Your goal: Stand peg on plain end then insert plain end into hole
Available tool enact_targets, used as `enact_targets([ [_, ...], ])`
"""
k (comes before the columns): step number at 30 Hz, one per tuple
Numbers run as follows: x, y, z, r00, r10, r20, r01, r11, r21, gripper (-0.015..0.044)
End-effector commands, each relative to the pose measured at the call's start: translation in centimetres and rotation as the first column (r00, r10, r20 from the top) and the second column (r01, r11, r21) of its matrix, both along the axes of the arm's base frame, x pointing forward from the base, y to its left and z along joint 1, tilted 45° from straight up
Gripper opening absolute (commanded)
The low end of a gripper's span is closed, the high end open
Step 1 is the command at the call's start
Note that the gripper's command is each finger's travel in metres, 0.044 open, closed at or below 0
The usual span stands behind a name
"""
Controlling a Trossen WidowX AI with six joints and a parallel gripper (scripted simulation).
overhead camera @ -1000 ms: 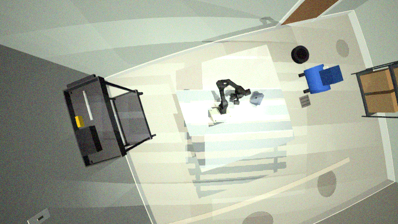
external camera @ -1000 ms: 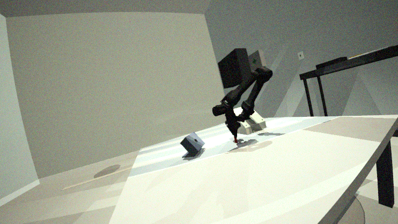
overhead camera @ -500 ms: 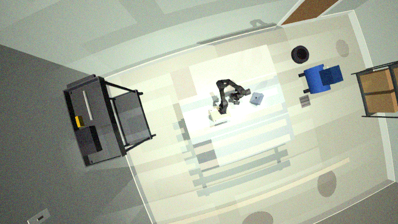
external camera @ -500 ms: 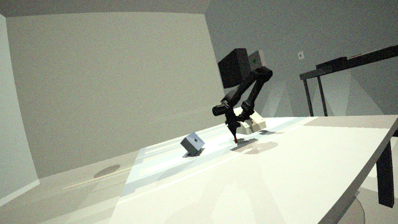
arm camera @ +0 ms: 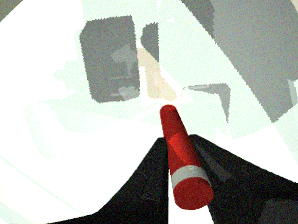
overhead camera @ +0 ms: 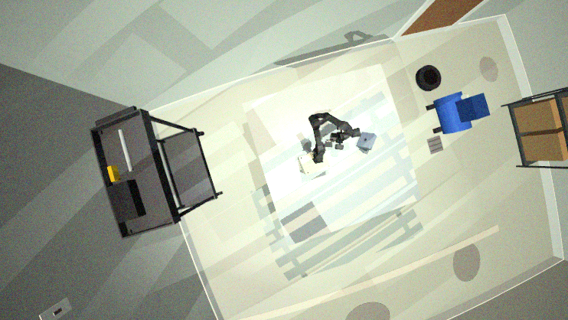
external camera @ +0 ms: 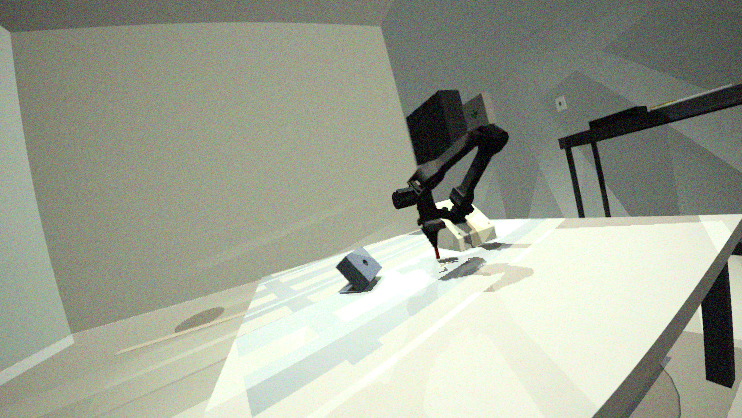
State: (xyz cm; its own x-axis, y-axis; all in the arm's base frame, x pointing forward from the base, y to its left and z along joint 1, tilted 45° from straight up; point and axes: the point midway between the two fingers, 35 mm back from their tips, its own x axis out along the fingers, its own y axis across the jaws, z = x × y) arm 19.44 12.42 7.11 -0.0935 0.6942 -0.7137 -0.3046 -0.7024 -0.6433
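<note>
The black jaws grip the red cylindrical peg, its white band near the camera, above the pale worktop.

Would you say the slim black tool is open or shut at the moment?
Shut on the red cylindrical peg: both black fingers flank it closely.

Through my wrist view, the black tapered pincer grips the red cylindrical peg; the peg's pale grey band sits beside its near end, dark shadows beyond its far end.
</note>
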Motion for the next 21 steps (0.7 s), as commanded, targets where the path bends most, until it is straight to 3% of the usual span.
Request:
enact_targets([
  [1,0.4,-1.2,1.1,1.0,0.0,0.006,0.0,1.0,-0.005,0.0],
  [11,0.6,-3.7,3.5,1.0,-0.001,0.002,0.001,1.0,0.004,0.0],
  [21,1.0,-3.9,3.1,0.999,0.024,0.037,-0.022,0.998,-0.052,0.0],
])
